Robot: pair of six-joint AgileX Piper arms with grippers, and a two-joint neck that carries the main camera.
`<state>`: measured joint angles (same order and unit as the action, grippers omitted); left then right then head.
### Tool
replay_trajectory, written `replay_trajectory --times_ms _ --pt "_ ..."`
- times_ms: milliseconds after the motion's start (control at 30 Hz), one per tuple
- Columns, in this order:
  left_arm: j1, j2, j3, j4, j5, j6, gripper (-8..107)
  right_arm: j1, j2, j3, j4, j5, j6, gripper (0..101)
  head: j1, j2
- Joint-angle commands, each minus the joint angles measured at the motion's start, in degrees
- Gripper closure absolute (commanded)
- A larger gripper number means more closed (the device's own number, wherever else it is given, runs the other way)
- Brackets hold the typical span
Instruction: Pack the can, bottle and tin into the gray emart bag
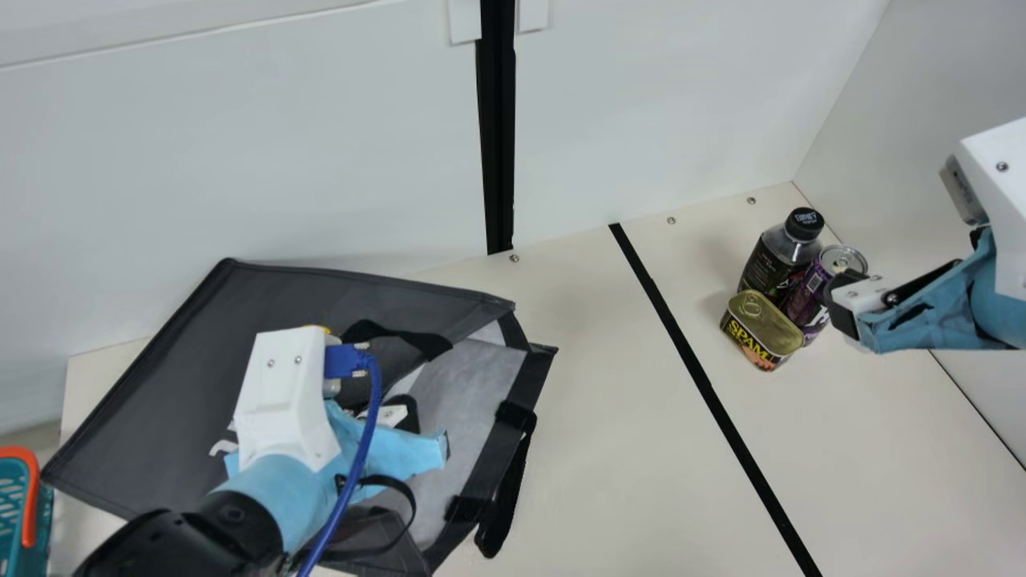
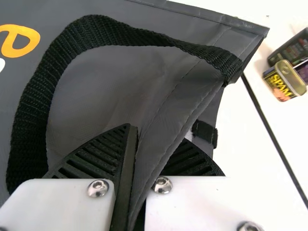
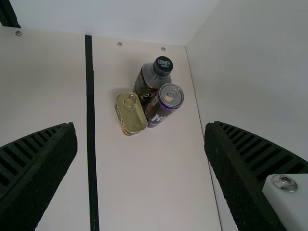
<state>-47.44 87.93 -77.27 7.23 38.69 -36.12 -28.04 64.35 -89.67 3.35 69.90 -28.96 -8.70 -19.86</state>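
Two grippers: left gripper [image 1: 405,413] clenched on gray bag [image 1: 160,385] fabric, right gripper [image 1: 843,295] spread wide, holding nothing.
Main view: bag at 8 o'clock, left arm [image 1: 280,473] leaning over it from 7; bottle [image 1: 773,260], can [image 1: 808,300], tin [image 1: 760,328] bunched on table [image 1: 609,449] at 3 o'clock, right arm [image 1: 1006,248] raised, coming in from 3.

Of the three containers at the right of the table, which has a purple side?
The drink can: its side is purple, while the bottle is dark with a black cap and the tin has a gold lid.
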Motion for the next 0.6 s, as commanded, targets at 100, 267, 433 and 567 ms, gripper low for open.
replay_trajectory --times_ms 100,267,433,567 --pt "1.9 0.1 0.6 -4.9 -1.7 3.2 89 0.0 0.0 0.0 0.0 0.0 0.0 10 -1.3 -0.1" --pt "3.6 0.2 1.4 -8.3 -3.5 5.5 89 0.0 0.0 0.0 0.0 0.0 0.0 10 -1.3 -0.1" --pt "4.9 0.3 2.2 -11.4 -5.0 7.5 89 0.0 0.0 0.0 0.0 0.0 0.0 10 -1.3 -0.1" --pt "5.9 0.5 2.7 -13.7 -6.1 9.1 89 0.0 0.0 0.0 0.0 0.0 0.0 10 -1.3 -0.1"
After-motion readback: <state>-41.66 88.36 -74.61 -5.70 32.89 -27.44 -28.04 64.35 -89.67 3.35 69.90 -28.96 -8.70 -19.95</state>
